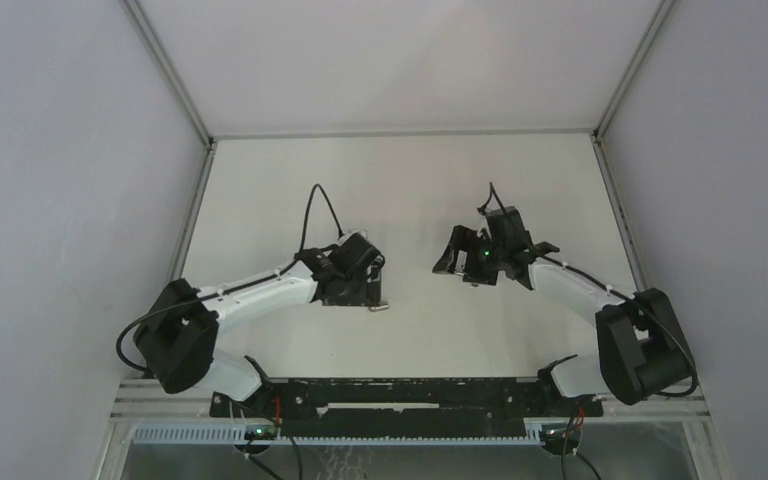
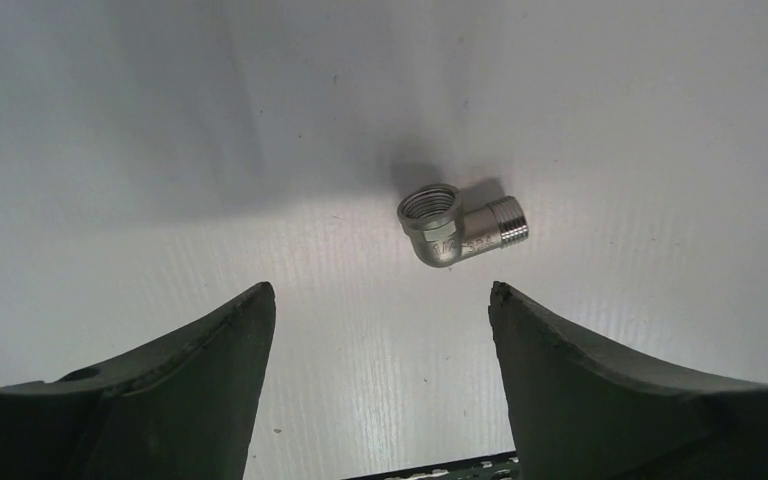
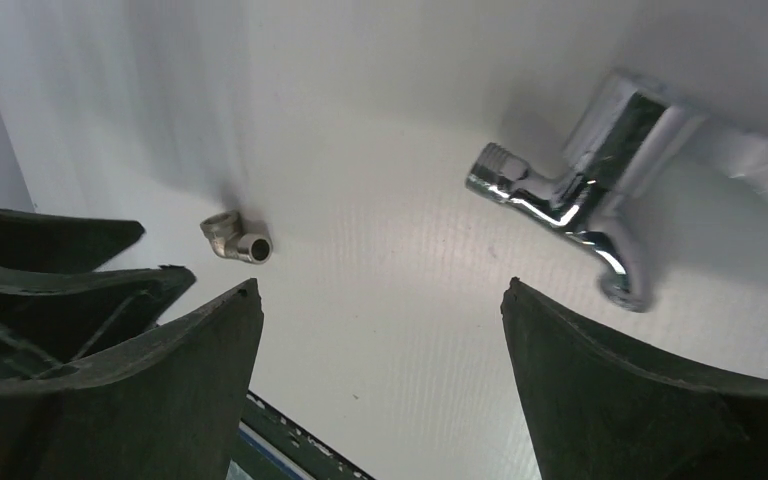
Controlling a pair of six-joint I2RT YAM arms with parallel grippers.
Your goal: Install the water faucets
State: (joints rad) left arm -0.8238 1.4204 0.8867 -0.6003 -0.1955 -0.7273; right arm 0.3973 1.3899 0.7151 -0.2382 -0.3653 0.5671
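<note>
A small silver elbow fitting [image 2: 455, 226] with a threaded stub lies on the white table, just ahead of my left gripper [image 2: 380, 298], which is open and empty. The fitting shows as a silver speck in the top view [image 1: 381, 307], beside the left gripper [image 1: 368, 292]. A shiny chrome bent faucet [image 3: 580, 200] lies on the table ahead and to the right of my right gripper [image 3: 380, 290], which is open and empty. The elbow fitting also shows at the left of the right wrist view [image 3: 236, 240]. In the top view the right gripper [image 1: 450, 260] hides the faucet.
The white table [image 1: 400, 180] is walled by grey panels left, right and back. A black rail [image 1: 400, 395] runs along the near edge between the arm bases. The left gripper's fingers [image 3: 50, 250] show at the left of the right wrist view.
</note>
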